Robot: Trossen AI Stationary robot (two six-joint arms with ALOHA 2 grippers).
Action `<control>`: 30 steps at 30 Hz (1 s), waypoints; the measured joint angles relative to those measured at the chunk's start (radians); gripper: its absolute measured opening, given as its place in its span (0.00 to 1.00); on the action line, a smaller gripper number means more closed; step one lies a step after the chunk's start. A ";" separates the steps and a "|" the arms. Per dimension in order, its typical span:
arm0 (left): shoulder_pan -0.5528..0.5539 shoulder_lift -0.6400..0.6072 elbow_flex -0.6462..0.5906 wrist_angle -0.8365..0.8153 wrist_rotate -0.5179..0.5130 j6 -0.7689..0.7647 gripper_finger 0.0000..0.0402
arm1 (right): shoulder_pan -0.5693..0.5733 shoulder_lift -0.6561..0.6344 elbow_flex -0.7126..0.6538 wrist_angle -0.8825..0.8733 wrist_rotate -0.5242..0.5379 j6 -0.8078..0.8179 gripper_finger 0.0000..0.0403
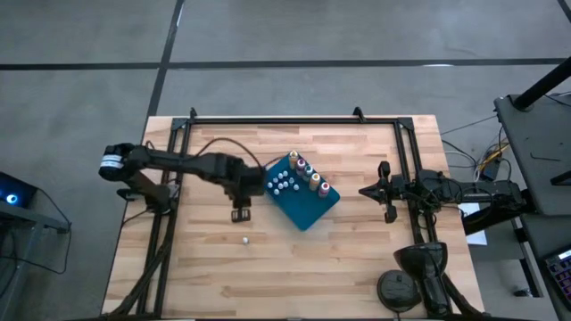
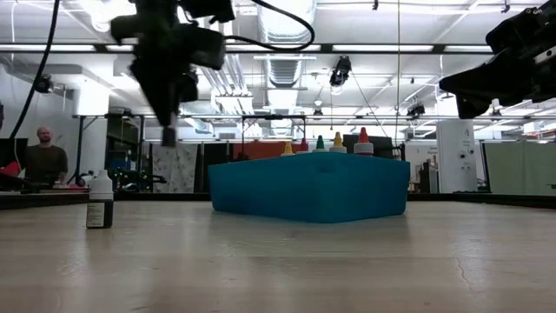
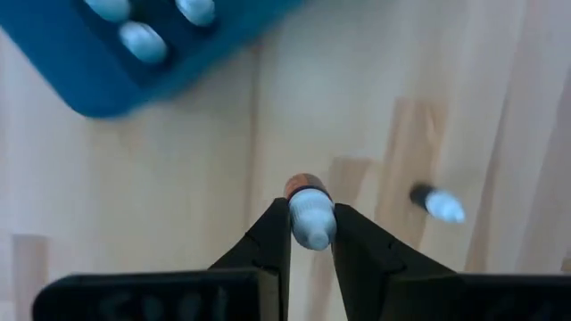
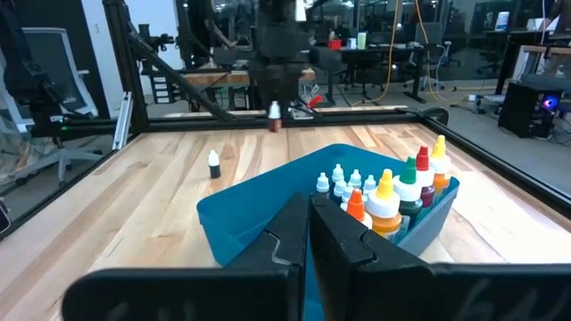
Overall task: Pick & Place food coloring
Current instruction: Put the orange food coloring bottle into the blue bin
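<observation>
The tiny white-topped food coloring bottle is pinched between my left gripper fingers, up in the air over the light wooden table. The cap sticks out past my fingertips, and a bit of the dark bottle shows behind it. I think I am in the carrying step: I have picked this bottle up and I am taking it to the blue tray.

One more small white-topped bottle already stands by itself on the wood, near me and a little to the side of where I hang. My bottle should go down into the tray. For that I need to come down slowly, keep the bottle standing straight, and open my fingers only when it is down in the tray. It is small and light, so it could tip over easily.

The big blue rectangular tray is just beside me. It holds the rest of the set: the little white-topped bottles and a row of taller bottles with coloured tops.

My right gripper waits on the other side of the tray. Its fingers are pressed together and hold nothing.
</observation>
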 joint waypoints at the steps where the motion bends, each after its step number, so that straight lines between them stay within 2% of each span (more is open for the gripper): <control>1: 0.015 0.007 0.015 0.000 0.000 0.006 0.10 | 0.000 0.000 0.000 0.000 0.000 0.000 0.02; 12: 0.110 0.158 0.209 0.002 0.000 0.030 0.10 | 0.000 0.000 0.000 0.000 0.000 0.001 0.02; 23: 0.118 0.364 0.458 0.002 0.020 0.057 0.10 | 0.000 0.001 0.000 0.000 0.000 0.001 0.02; 30: 0.118 0.456 0.548 -0.001 0.023 0.089 0.10 | 0.000 0.001 0.000 0.000 0.000 0.000 0.02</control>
